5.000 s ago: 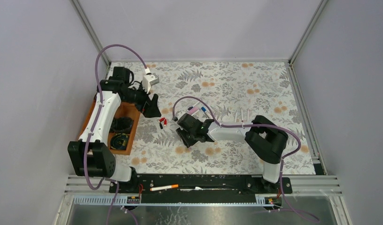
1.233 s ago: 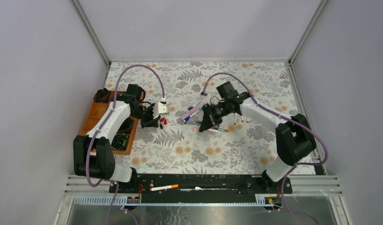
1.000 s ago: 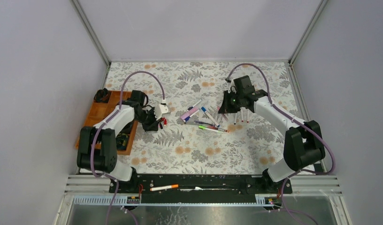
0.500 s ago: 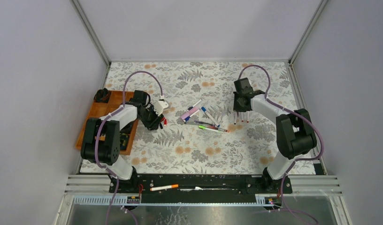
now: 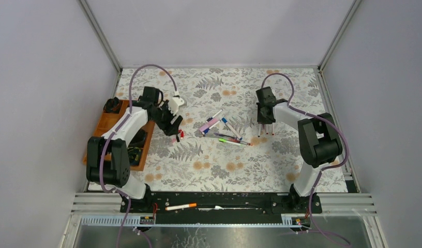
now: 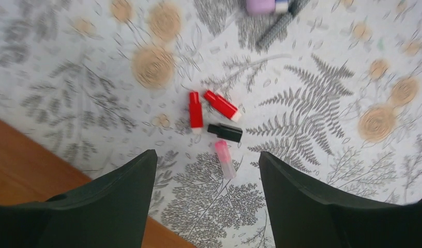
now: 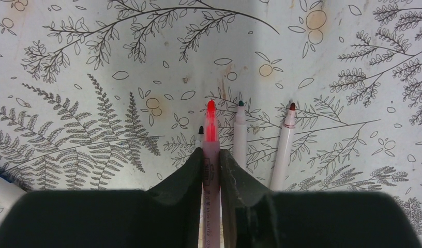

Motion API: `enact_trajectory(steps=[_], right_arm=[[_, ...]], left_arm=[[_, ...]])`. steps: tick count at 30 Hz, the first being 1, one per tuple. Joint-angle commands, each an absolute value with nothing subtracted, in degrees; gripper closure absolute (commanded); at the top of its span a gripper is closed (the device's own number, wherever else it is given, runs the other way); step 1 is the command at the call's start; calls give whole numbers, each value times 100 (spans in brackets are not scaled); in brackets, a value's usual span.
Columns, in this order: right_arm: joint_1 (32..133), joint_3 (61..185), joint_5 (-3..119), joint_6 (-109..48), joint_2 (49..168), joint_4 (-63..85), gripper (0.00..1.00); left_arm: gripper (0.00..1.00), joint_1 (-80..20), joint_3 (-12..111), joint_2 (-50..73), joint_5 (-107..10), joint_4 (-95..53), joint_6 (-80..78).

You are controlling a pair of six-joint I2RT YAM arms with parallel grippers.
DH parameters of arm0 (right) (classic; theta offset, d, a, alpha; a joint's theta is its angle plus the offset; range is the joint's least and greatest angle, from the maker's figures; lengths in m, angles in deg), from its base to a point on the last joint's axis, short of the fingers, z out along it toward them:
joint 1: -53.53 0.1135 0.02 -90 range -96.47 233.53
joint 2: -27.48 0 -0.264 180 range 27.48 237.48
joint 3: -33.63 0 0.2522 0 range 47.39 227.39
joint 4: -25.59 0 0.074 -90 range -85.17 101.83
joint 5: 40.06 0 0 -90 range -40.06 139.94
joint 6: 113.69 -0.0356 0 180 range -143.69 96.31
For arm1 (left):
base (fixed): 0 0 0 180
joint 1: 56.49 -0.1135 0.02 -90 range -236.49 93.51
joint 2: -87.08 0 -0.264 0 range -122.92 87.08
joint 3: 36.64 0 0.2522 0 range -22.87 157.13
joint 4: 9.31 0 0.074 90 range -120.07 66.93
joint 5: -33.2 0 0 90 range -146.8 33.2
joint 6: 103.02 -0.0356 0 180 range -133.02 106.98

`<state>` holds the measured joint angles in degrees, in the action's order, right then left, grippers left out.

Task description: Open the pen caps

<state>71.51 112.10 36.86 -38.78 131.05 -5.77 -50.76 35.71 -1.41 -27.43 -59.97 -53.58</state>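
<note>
Several loose pen caps lie on the floral cloth under my left gripper: two red caps, a black cap and a pink cap. The left gripper is open and empty above them. In the top view it is just behind the caps. My right gripper is shut on an uncapped pink highlighter pen, tip pointing away, low over the cloth. Three uncapped white pens lie side by side next to it. In the top view the right gripper is at the back right.
A loose pile of pens lies mid-table between the arms. A wooden tray with black items stands at the left; its corner shows in the left wrist view. An orange pen lies on the front rail.
The right arm has carried the highlighter from the table's middle to the row of uncapped pens at the back right. The left gripper has lifted back a little from the caps.
</note>
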Motion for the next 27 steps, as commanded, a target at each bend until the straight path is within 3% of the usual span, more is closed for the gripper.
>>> enact_trajectory(steps=[1,5,7,15,20,27], right_arm=[[7137,11375,3478,-3840,13186,-498,75],[7137,11341,3468,-3850,13126,-507,69],[7131,11327,3426,-3854,13070,-535,67],[7204,11286,3735,-3946,12409,-528,64],[8009,11084,4089,-3652,11888,-398,53],[9161,10659,4905,-3489,11790,-209,50]], left_arm=[[19,-5060,4347,53,-2426,-6807,-4937],[18,-5060,4822,169,-2233,-7264,-4798],[9,-5060,4978,254,-2155,-7404,-4785],[6,-5060,5511,371,-2056,-7796,-4687],[2,-5060,5636,369,-1893,-7896,-4584],[2,-5061,5667,359,-1761,-7897,-4481]])
